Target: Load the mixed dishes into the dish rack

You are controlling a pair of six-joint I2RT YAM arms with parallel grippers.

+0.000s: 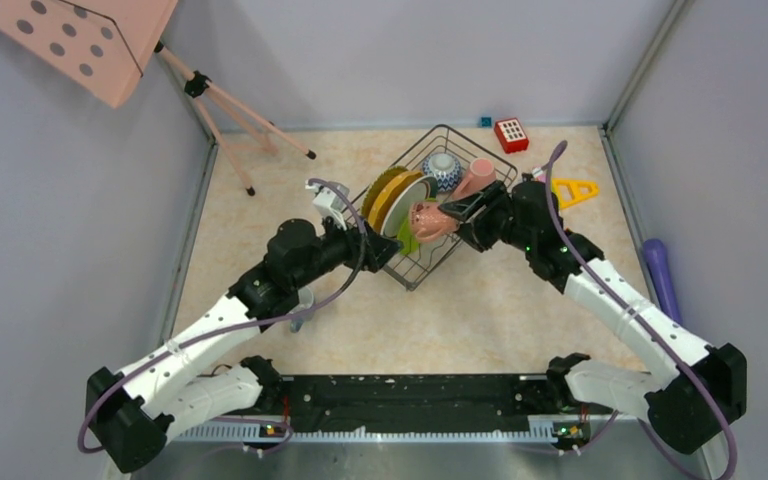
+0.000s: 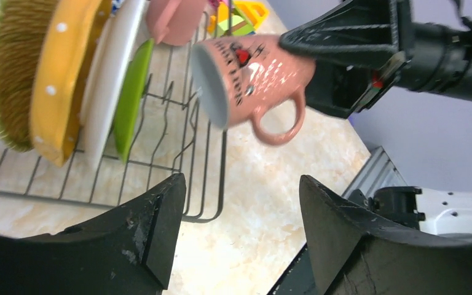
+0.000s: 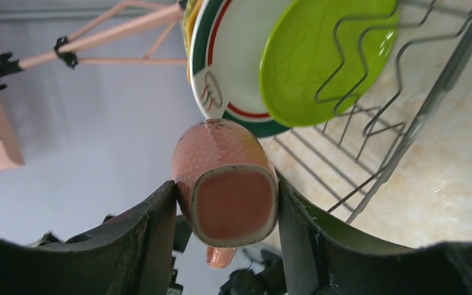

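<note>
My right gripper is clamped on the pink mug, one finger on each side near its base. It holds the mug on its side above the near part of the dish rack, just beside the upright lime-green plate. My left gripper gapes wide and holds nothing, at the rack's near-left edge, facing the mug's mouth.

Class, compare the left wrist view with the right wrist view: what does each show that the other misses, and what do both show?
Only the left wrist view shows the pink mug from its open mouth, plus a second pink mug and toy blocks. Only the right wrist view shows the first mug's base and the pink tripod. Both show that mug, the white plate, the lime-green plate and the dish rack.
</note>
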